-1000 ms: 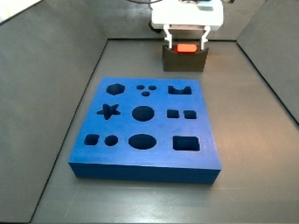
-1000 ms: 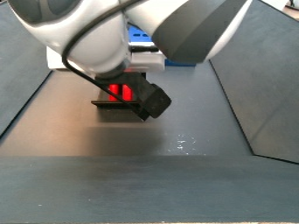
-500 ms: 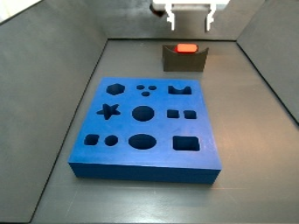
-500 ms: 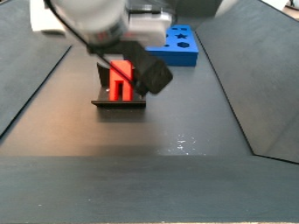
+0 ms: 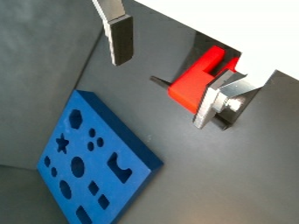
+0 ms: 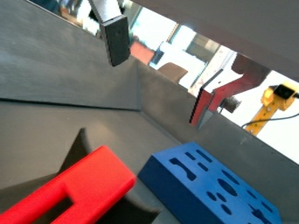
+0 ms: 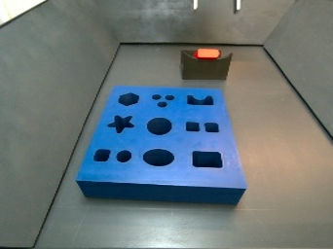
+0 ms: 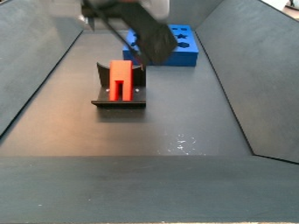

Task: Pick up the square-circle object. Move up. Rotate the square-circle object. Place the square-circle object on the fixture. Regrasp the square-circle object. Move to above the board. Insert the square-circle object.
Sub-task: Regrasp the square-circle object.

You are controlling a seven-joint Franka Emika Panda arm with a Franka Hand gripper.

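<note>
Overhead, the two-finger silver gripper (image 5: 170, 74) hung well above the floor with its jaws spread wide and nothing between them. In both wrist views its flat fingers (image 6: 115, 39) stood far apart, each plate bare on its inner face. In a side view only the two fingertips (image 7: 216, 5) showed at the upper edge of the frame, directly above the far end of the enclosure.

The small bright red plastic square-circle object (image 5: 198, 79) lay below the gripper, free of it, seated in the small dark olive-grey fixture (image 7: 203, 67). In a side view the square-circle object (image 7: 205, 53) stood behind the fixture's wall, its red face level with the rim. In a side view from the opposite end it (image 8: 121, 81) stood upright in the cradle of the fixture (image 8: 119, 103), rising clear of the dark walls on either side, with a slot visible down its front. A wrist view caught the red piece (image 6: 73, 190) large and close, well apart from both finger plates.

The large flat blue rectangular board (image 7: 163, 142) with its star, hexagon, round and square holes lay on the dark floor nearer the camera, apart from the fixture. Every hole in the board (image 5: 96, 166) that could be seen stood empty.
</note>
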